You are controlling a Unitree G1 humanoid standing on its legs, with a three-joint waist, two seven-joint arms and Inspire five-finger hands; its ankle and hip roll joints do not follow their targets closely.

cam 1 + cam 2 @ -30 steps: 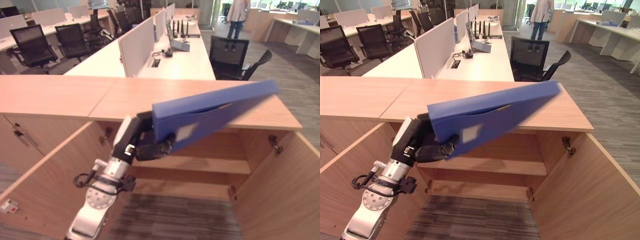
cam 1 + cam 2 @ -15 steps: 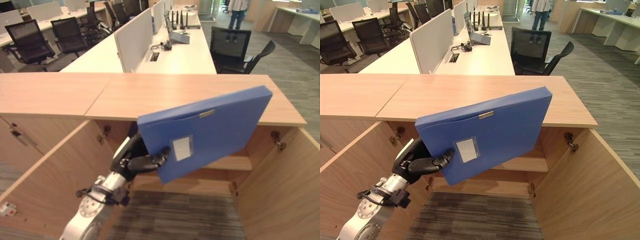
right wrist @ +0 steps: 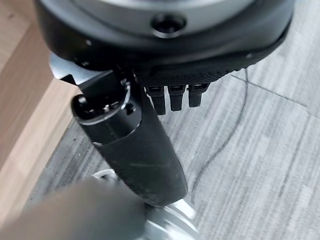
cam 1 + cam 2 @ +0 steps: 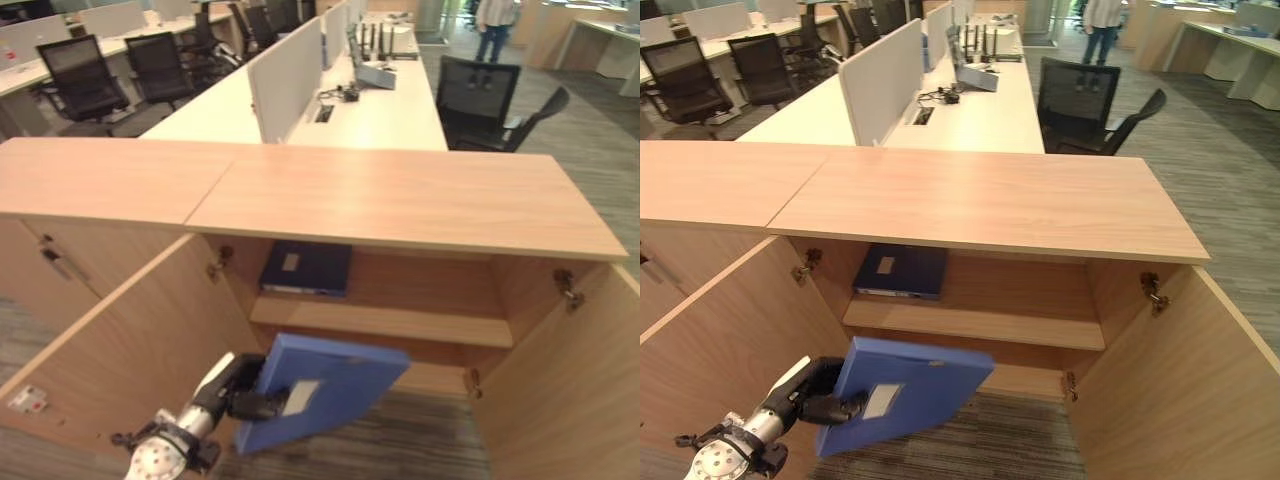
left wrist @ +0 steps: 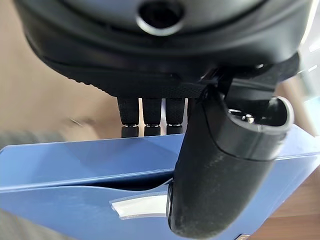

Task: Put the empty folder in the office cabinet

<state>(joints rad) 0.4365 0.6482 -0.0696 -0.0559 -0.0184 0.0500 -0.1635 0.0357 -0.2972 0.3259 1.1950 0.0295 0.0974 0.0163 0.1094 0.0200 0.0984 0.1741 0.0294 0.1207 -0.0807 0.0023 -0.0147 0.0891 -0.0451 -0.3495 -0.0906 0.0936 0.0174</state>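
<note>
My left hand [image 4: 237, 388] is shut on the near corner of a blue folder [image 4: 330, 385], thumb [image 5: 215, 175] on its labelled face and fingers [image 5: 145, 117] behind it. The folder hangs tilted, low in front of the open cabinet's [image 4: 400, 200] lower compartment, well above the floor. In the right eye view the same folder [image 4: 915, 392] sits below the shelf [image 4: 980, 325]. My right hand [image 3: 140, 145] hangs over the carpet with relaxed fingers and holds nothing.
A dark blue folder [image 4: 305, 268] lies flat on the left of the cabinet's shelf [image 4: 390, 322]. Both cabinet doors stand open, the left door [image 4: 130, 340] and the right door [image 4: 570, 400]. Desks and office chairs [image 4: 480, 95] stand beyond; a person [image 4: 493, 20] is far back.
My left hand has brought the blue folder down from in front of the cabinet top to low before the lower compartment. The dark folder on the shelf is now uncovered.
</note>
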